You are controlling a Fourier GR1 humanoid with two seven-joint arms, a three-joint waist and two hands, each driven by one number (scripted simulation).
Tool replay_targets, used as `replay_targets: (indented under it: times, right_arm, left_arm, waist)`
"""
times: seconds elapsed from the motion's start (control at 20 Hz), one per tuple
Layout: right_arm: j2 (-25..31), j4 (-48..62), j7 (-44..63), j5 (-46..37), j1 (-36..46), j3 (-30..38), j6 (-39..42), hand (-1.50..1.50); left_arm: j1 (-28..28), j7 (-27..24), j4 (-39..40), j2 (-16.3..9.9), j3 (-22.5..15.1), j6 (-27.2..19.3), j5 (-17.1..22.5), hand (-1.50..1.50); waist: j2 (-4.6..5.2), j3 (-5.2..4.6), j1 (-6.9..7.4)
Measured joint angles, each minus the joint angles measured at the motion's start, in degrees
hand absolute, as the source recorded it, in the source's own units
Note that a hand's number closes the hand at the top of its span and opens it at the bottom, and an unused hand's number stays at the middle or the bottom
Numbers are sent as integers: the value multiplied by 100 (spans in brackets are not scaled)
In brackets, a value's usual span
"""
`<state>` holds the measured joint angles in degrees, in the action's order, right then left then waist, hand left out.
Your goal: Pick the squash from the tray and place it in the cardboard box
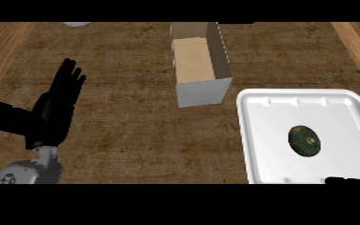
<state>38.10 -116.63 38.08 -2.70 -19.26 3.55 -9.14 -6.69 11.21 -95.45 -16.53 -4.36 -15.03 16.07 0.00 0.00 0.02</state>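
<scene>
1. Squash [305, 140] lying untouched mid-tray [256, 138], by counter's right edge
2. Left hand [57, 106] resting open; right hand [342, 180] barely showing, state unclear
3. Pick pending: reach, grasp, carry to cardboard box [200, 91]

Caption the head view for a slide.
Squash on the white tray, cardboard box beyond, left hand open at the left.
</scene>
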Motion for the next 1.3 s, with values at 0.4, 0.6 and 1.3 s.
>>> replay_targets:
  times: [0.4,0.6,1.3]
  right_arm:
    - [-714,477,-52,-693,424,20,307,-150]
    - [-972,848,-187,-860,714,97,504,-150]
    - [-1698,1443,-467,-1755,907,231,852,-150]
  left_arm:
    - [123,57,-117,252,97,101,-279,0]
    - [133,64,-84,310,213,235,-338,0]
    - [181,167,-176,541,496,527,-559,0]
  waist:
    - [-2,0,-6]
    - [-2,0,-5]
    - [-4,-1,-6]
